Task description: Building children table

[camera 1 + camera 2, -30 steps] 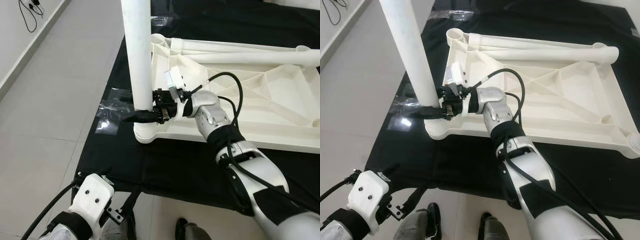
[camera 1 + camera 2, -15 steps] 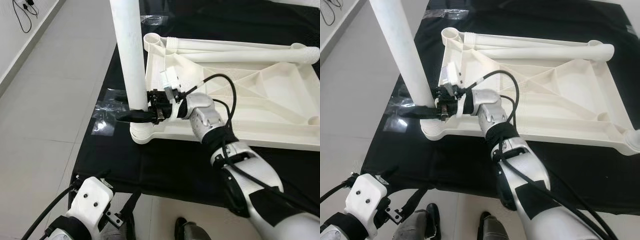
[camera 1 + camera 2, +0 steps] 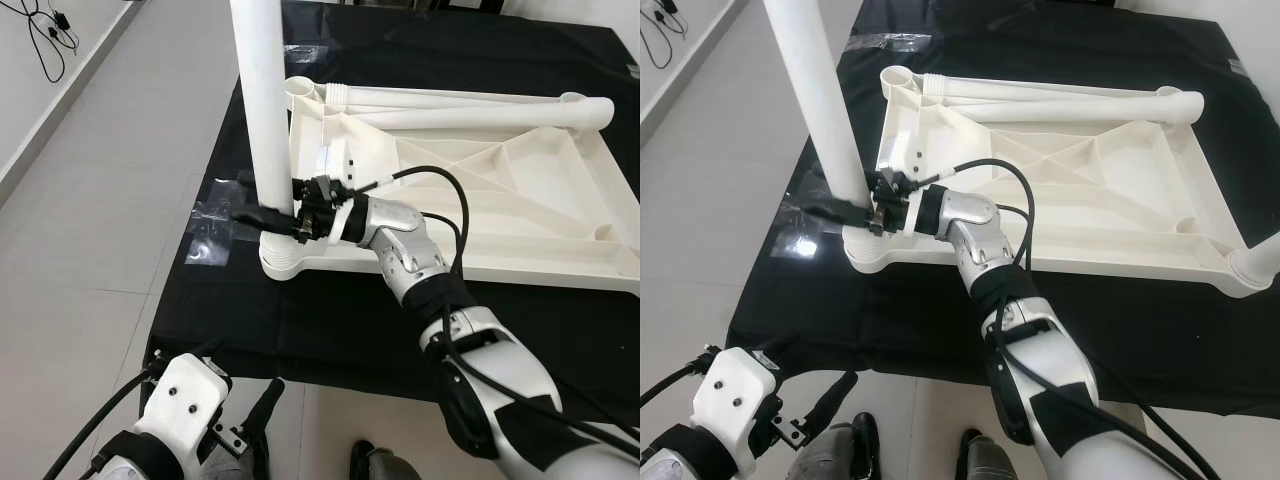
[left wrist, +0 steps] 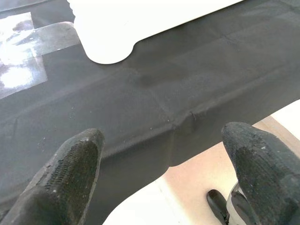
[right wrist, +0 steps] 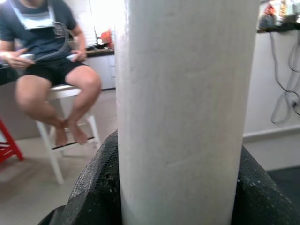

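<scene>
Gripping upright leg (image 3: 262,100), right gripper (image 3: 272,213)

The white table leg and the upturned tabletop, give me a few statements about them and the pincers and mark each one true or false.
1. The right pincer is closed around the upright table leg near its base. True.
2. The tabletop lies upside down on a black cloth. True.
3. The left pincer is gripping a second leg. False: it is open with nothing between its fingers, low at the near edge of the cloth.
4. The upright leg stands at the tabletop's far right corner. False: it stands at the near left corner.
5. Another leg lies flat along the tabletop's far edge. True.
</scene>
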You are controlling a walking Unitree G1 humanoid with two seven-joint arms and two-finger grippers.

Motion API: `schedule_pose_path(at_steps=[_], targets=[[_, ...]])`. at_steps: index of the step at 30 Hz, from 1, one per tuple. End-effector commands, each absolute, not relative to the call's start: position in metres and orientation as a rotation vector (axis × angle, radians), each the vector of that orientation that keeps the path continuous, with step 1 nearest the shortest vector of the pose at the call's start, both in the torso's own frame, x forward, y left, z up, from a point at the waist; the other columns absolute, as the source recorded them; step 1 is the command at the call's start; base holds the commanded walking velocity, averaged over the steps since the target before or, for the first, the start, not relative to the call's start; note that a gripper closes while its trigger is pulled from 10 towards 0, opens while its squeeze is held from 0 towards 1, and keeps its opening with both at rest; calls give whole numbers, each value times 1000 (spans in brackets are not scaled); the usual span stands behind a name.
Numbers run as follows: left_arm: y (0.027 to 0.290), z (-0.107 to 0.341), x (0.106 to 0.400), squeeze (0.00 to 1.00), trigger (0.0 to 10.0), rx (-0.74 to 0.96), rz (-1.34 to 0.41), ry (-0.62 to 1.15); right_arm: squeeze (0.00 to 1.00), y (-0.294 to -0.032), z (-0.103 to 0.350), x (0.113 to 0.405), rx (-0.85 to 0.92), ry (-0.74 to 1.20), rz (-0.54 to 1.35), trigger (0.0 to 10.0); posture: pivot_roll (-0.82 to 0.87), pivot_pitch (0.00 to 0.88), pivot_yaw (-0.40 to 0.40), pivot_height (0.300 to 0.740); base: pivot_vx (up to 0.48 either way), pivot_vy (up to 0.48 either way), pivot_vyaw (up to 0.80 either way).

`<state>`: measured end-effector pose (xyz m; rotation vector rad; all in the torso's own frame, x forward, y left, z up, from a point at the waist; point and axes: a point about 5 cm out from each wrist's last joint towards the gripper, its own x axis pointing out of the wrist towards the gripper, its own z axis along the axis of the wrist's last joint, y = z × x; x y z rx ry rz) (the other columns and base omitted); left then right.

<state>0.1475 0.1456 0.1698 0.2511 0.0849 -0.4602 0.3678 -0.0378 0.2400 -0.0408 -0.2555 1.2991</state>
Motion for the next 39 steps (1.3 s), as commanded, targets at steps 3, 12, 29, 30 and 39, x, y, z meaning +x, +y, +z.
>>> schedule_pose_path(at_steps=[3,12,29,30,39], targets=[[146,165,148,0,10000,256,-462,112,0,-49,202,370,-45,-54,1141,10000,84,301,-60,740,0,0,0],[146,164,152,0,10000,256,-459,104,0,-44,189,337,61,-136,1003,10000,69,288,-55,740,0,0,0],[163,218,196,0,10000,295,-400,-146,0,-62,263,350,356,-382,876,10000,66,175,-57,740,0,0,0],[166,232,202,1000,10000,279,-394,-201,0,-65,267,353,343,-399,849,10000,70,151,-61,740,0,0,0],[166,285,223,1000,10000,198,-417,-431,0,-78,288,375,205,-450,681,10000,54,55,-68,740,0,0,0]])
